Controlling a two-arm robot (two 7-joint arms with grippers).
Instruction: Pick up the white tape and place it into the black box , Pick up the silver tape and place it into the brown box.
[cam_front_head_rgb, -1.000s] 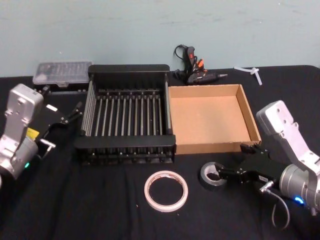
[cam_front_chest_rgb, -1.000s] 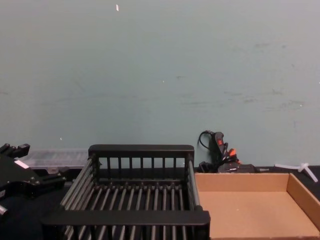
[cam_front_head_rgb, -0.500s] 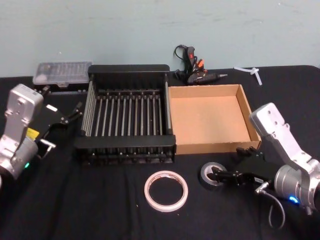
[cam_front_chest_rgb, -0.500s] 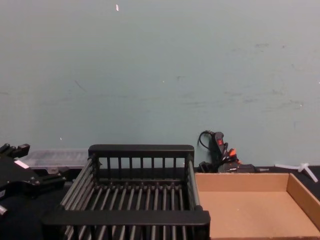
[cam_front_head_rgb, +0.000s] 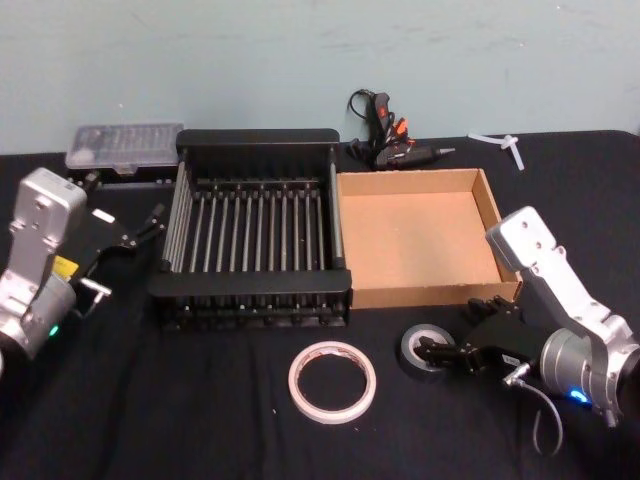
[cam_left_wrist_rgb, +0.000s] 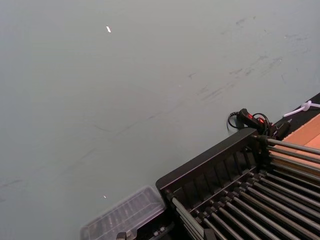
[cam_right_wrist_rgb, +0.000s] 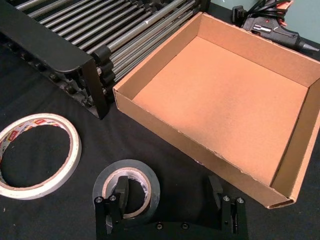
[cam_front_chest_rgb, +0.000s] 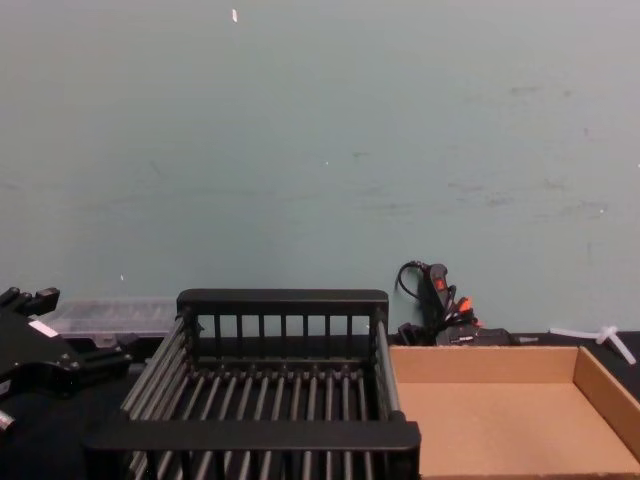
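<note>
The silver tape (cam_front_head_rgb: 424, 349) lies flat on the black cloth in front of the brown box (cam_front_head_rgb: 418, 182). My right gripper (cam_front_head_rgb: 452, 352) is open at it. In the right wrist view one fingertip (cam_right_wrist_rgb: 121, 189) sits inside the hole of the silver tape (cam_right_wrist_rgb: 131, 167), and the other stands well outside the roll, near the brown box (cam_right_wrist_rgb: 165, 131). The white tape (cam_front_head_rgb: 332, 381) lies flat to the left, in front of the black box (cam_front_head_rgb: 250, 287), untouched. My left gripper (cam_front_head_rgb: 125, 255) is parked, open and empty, left of the black box.
A black glue gun (cam_front_head_rgb: 385, 135) and a white plastic piece (cam_front_head_rgb: 505, 145) lie behind the brown box. A clear plastic case (cam_front_head_rgb: 125, 145) sits at the back left. Both boxes stand side by side, walls touching.
My right arm has shifted left and closer to the silver tape. Both tapes, both boxes and the left arm have stayed put.
</note>
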